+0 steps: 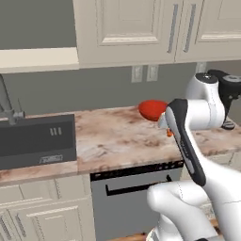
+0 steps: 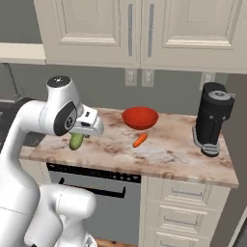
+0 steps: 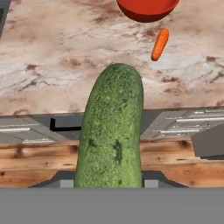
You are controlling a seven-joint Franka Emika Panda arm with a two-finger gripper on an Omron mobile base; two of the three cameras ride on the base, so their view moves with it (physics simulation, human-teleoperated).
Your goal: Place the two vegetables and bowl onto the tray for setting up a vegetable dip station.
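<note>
The cucumber [image 3: 111, 131] stands lengthwise in the tool [image 3: 108, 184], clamped between the two dark fingertips [image 3: 61, 181] at its lower end, its rounded free end pointing out ahead over the counter [image 3: 57, 57]. In the right base view the cucumber [image 2: 76, 141] hangs green below the tool [image 2: 82, 131], above the counter's [image 2: 164, 154] front left part. Beyond the tool and a little to one side lies the carrot [image 3: 159, 44], small and orange, flat on the counter and apart from everything else; in the right base view the carrot [image 2: 140, 140] sits just in front of the bowl [image 2: 140, 117]. The bowl [image 3: 146, 9] is farther from the tool than the carrot, red and upright on the counter, close to the carrot but not touching it. In the left base view the bowl [image 1: 151, 108] shows partly behind the arm. Far to the tool's other side, past the bowl, a black coffee machine [image 2: 212, 118] stands at the counter's end. A dark sink [image 1: 35, 139] lies at the opposite end.
</note>
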